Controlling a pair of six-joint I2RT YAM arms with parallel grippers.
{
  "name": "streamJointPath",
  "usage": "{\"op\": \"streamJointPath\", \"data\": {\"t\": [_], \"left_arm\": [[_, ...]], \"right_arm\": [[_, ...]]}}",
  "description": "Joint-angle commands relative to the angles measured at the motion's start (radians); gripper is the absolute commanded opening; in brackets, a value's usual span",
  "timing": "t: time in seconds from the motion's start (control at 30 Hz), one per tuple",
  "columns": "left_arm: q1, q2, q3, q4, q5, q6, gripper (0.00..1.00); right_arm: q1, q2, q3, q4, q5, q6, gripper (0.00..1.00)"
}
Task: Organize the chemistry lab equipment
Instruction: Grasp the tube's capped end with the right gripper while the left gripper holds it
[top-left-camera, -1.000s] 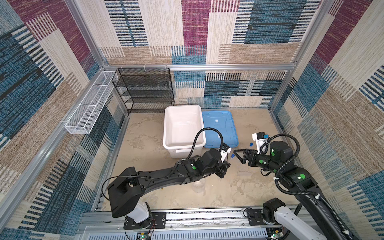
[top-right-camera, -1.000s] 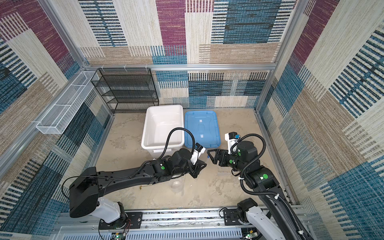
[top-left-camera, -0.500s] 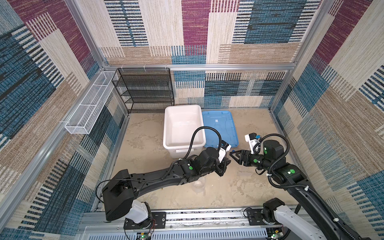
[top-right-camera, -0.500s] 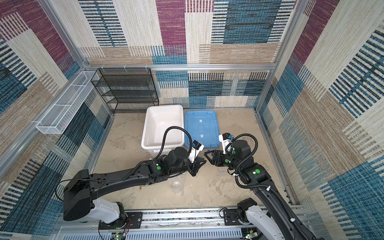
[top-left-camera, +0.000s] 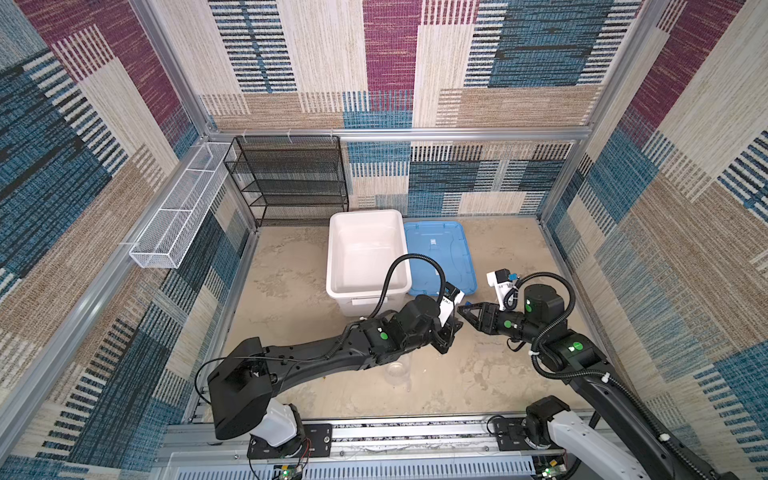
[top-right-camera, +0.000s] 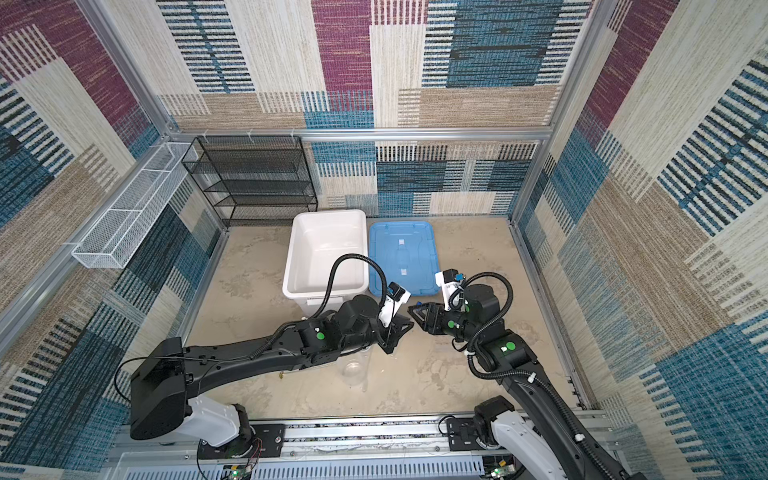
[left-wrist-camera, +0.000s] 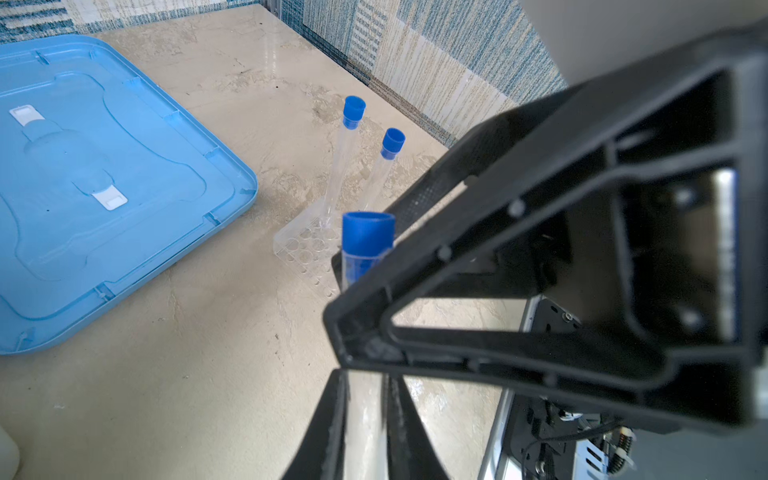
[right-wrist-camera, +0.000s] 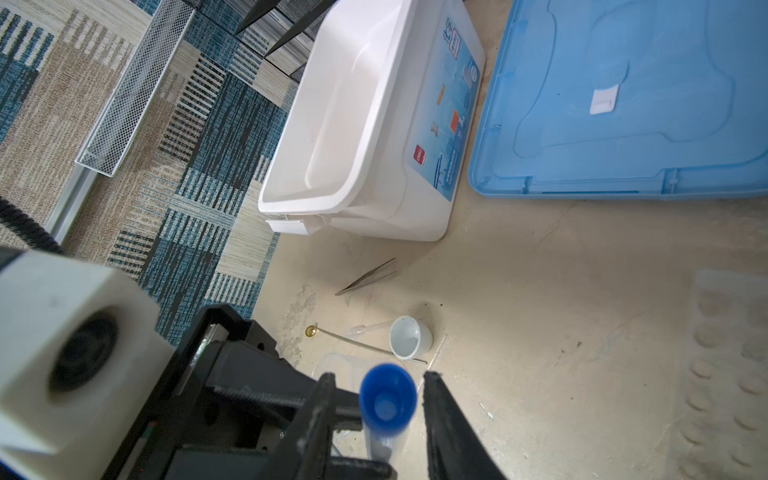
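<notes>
Beige, marble-mottled counter (top-left-camera: 286, 291) fills the cell floor, hemmed in by woven patchwork walls and aluminium framing. At the back stand a black mesh shelf (top-left-camera: 291, 183) and a white wire basket (top-left-camera: 174, 224) hung on the side rail. A glossy white bin (top-left-camera: 365, 291) sits mid-counter with its flat blue lid (top-left-camera: 440, 249) just beside it.

Both arms meet in front of the lid, tip to tip. The left gripper (top-left-camera: 451, 332) has its jaws clamped on the clear barrel of the held test tube (left-wrist-camera: 368, 237), blue cap pointing at the other arm. The right gripper (right-wrist-camera: 379, 376) flanks that cap with its jaws apart – a sliver of gap shows on each side.

Near the right-hand wall, in the left wrist view, the clear tube rack (left-wrist-camera: 303, 245), a transparent block of round wells, stands on the counter with two capped tubes (left-wrist-camera: 353, 112) leaning in it, close together. Bare counter lies between rack and lid.

Below the left arm, the right wrist view shows the loose pieces close together: pointed metal tweezers (right-wrist-camera: 368, 276) near the bin's corner, a small white cup (right-wrist-camera: 409, 336) standing upright, and a thin metal rod (right-wrist-camera: 365, 343) with a brass ball end touching the cup. The clear beaker (top-left-camera: 397, 372) stands upright there, partly under the forearm. Open counter spreads left of the bin and towards the front rail.
</notes>
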Motion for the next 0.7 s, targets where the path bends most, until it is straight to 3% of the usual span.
{"op": "streamJointPath", "data": {"t": [0.0, 0.4, 0.53, 0.67], "left_arm": [[-0.001, -0.002, -0.003, 0.038, 0.011, 0.018, 0.18], [-0.003, 0.013, -0.003, 0.052, 0.03, 0.014, 0.18], [-0.006, 0.014, -0.003, 0.052, 0.037, 0.009, 0.18], [-0.01, 0.011, -0.003, 0.053, 0.042, 0.008, 0.18]], "right_arm": [[0.001, -0.013, -0.009, 0.063, -0.023, 0.03, 0.34], [0.001, -0.056, -0.038, 0.047, 0.007, 0.031, 0.23], [0.001, -0.053, -0.04, 0.046, 0.025, 0.021, 0.31], [0.001, -0.045, -0.041, 0.057, 0.038, 0.017, 0.32]]}}
